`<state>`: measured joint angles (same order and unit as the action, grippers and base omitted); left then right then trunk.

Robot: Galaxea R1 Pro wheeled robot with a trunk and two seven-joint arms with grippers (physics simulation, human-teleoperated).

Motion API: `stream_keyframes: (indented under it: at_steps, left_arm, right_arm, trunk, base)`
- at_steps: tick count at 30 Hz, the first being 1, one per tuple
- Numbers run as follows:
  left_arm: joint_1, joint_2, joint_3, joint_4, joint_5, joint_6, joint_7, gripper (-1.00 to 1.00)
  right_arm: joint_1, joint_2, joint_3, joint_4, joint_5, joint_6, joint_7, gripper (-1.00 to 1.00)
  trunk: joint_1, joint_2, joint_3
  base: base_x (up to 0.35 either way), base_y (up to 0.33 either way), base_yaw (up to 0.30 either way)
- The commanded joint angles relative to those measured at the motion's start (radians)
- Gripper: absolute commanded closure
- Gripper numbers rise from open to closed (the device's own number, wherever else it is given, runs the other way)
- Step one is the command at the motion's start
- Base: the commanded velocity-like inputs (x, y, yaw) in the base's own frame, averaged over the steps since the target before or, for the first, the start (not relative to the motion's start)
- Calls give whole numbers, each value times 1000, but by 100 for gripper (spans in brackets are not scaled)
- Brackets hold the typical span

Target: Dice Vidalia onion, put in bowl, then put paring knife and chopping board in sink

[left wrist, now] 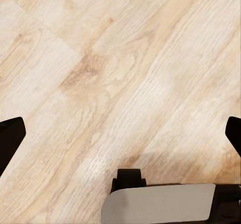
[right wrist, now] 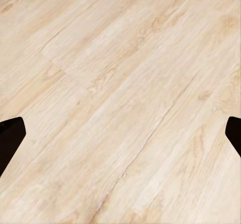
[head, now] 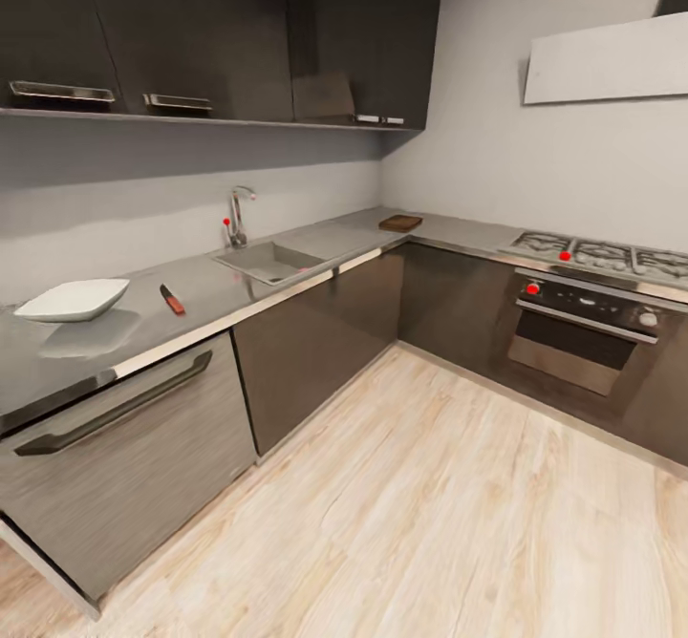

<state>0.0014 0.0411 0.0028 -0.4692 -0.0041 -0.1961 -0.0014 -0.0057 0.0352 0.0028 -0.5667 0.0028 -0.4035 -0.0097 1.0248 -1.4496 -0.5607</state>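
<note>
In the head view a long glossy grey countertop [head: 220, 289] runs from the left edge of the frame toward the centre, then turns at a corner and continues to the right. A white squarish shallow bowl [head: 74, 299] sits on it at the far left of the frame, and a small paring knife with a dark blade and red-orange handle [head: 172, 300] lies flat on the worktop just to the right of it, apart from the bowl. Further right, near the middle of the frame, is the rectangular grey steel sink [head: 268, 261] with a curved chrome tap [head: 237, 215] behind it; the inside of the basin is too small to make out, so whether the pinkish-red onion lies in it cannot be told. A dark brown wooden chopping board [head: 400, 223] lies in the counter's corner, right of centre and well apart from the sink. At the right edge are a gas hob [head: 602, 256] and a dark oven [head: 588, 328]. Pale wooden plank flooring [head: 430, 514] covers the lower frame. Both wrist views look down on that flooring, and the left gripper [left wrist: 120, 133] and right gripper [right wrist: 120, 133] each show dark fingertips at opposite edges, spread wide and holding nothing.
</note>
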Motion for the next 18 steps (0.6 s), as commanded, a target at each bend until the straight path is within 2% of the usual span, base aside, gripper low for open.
stream_keyframes:
  at_steps: [1, 18]
  left_arm:
    - [0, 0, 0, -1, 0, -2, 0, -100]
    - [0, 0, 0, -2, 0, -2, 0, -100]
  right_arm:
    - [0, 0, 0, 1, 0, -3, -1, -100]
    - [0, 0, 0, 1, 0, -3, -1, -100]
  trunk:
    - [0, 0, -1]
    - [0, 0, -7]
  base:
    - [138, -150, 275]
    - [137, -150, 275]
